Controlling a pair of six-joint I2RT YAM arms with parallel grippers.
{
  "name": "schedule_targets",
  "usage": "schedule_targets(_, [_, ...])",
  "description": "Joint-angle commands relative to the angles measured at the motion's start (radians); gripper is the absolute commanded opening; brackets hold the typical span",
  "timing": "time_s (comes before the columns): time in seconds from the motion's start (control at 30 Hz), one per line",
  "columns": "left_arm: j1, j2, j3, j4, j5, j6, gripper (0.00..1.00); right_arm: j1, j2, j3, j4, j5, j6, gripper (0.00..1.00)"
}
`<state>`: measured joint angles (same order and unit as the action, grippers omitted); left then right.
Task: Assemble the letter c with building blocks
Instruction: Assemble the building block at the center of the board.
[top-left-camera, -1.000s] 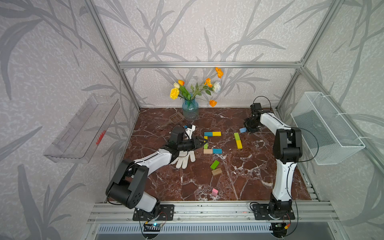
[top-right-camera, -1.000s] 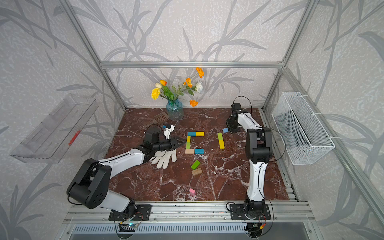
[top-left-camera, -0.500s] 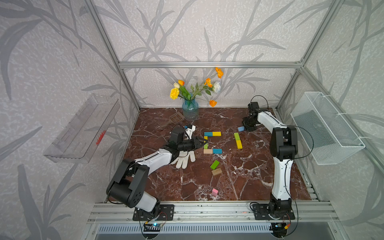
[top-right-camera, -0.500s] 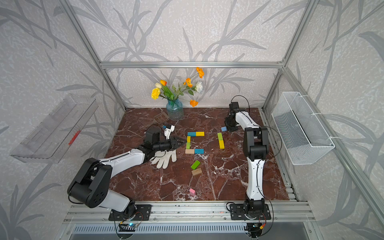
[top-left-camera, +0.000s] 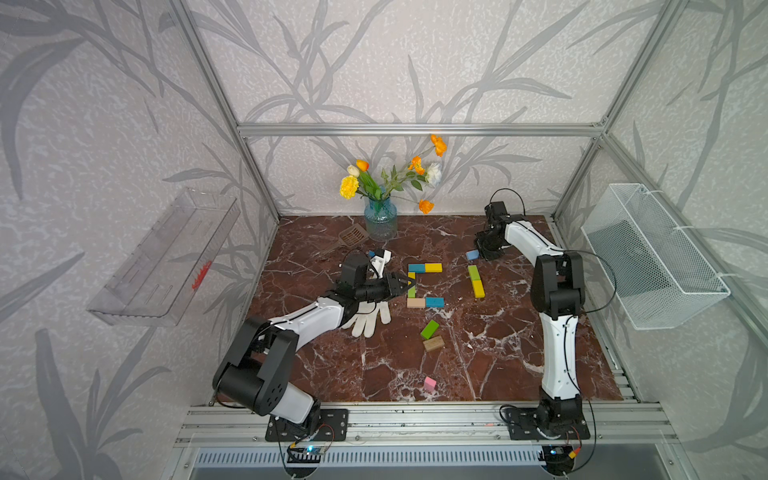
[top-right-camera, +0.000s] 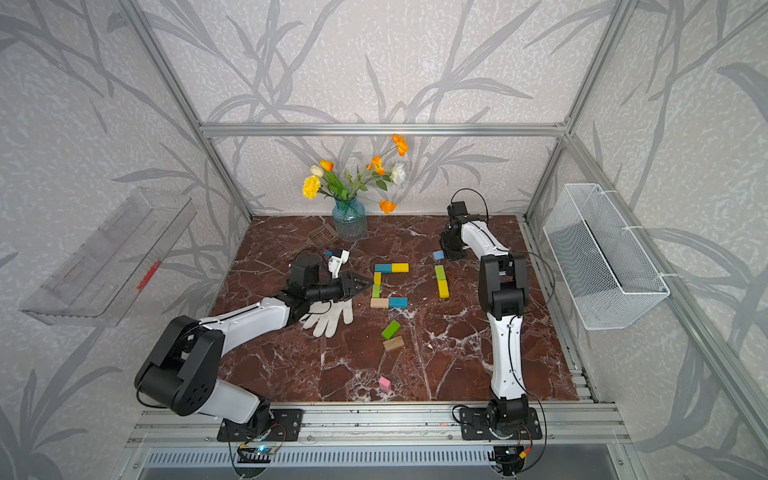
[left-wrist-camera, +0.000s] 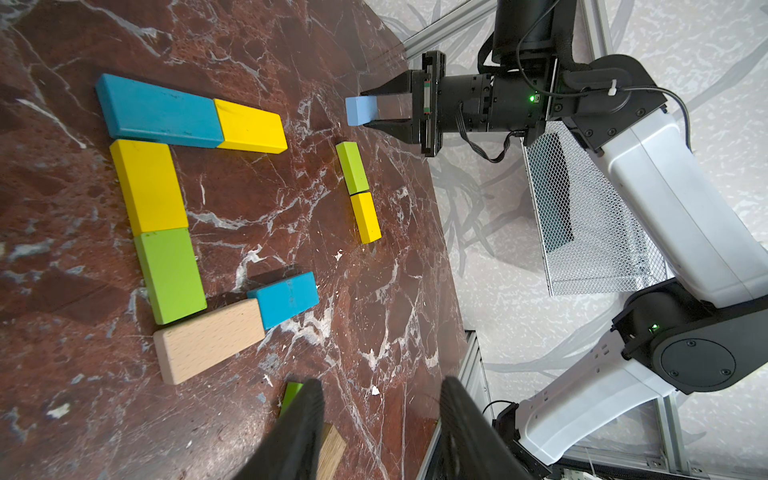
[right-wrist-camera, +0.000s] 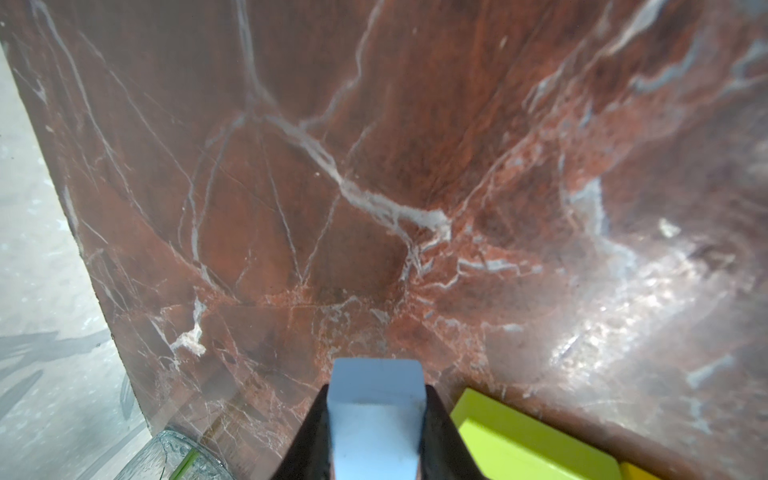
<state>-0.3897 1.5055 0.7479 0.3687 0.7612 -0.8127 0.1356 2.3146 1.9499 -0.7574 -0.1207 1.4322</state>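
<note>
Pinching the light blue block (left-wrist-camera: 360, 110) between its 2 fingers, right claw (left-wrist-camera: 374, 109) sits at far right of the surface (top-left-camera: 498, 340); can't tell if block touches surface. Just beside it, paired green block (left-wrist-camera: 352, 167) and paired yellow block (left-wrist-camera: 365, 217) lie end to end in 1 line. Left of them, 6 blocks make a C:
- top row: top blue block (left-wrist-camera: 160, 112), top yellow block (left-wrist-camera: 249, 126)
- spine: spine yellow block (left-wrist-camera: 147, 187), spine green block (left-wrist-camera: 170, 274)
- bottom row: bottom wood block (left-wrist-camera: 208, 340), bottom blue block (left-wrist-camera: 284, 297)

Nearer the front lie loose green block (top-left-camera: 429, 329), loose wood block (top-left-camera: 433, 343), and pink block (top-left-camera: 429, 384) further off. Left claw (left-wrist-camera: 380, 399) is spread, nothing between its fingers, tips near the C's spine. White glove (top-left-camera: 368, 318) lies under that arm. Spatula (top-left-camera: 352, 236) and flower vase (top-left-camera: 380, 218) stand at the back.
</note>
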Motion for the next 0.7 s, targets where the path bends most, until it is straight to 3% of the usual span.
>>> schedule_targets(0.0, [0.006, -0.007, -0.008, 0.021, 0.015, 0.0, 0.47, 0.006, 0.012, 0.02, -0.043, 0.025, 0.016, 0.23])
schedule_targets(0.67, [0.011, -0.001, -0.01, 0.037, 0.021, -0.009, 0.47, 0.007, 0.02, -0.017, -0.034, 0.038, 0.019, 0.29])
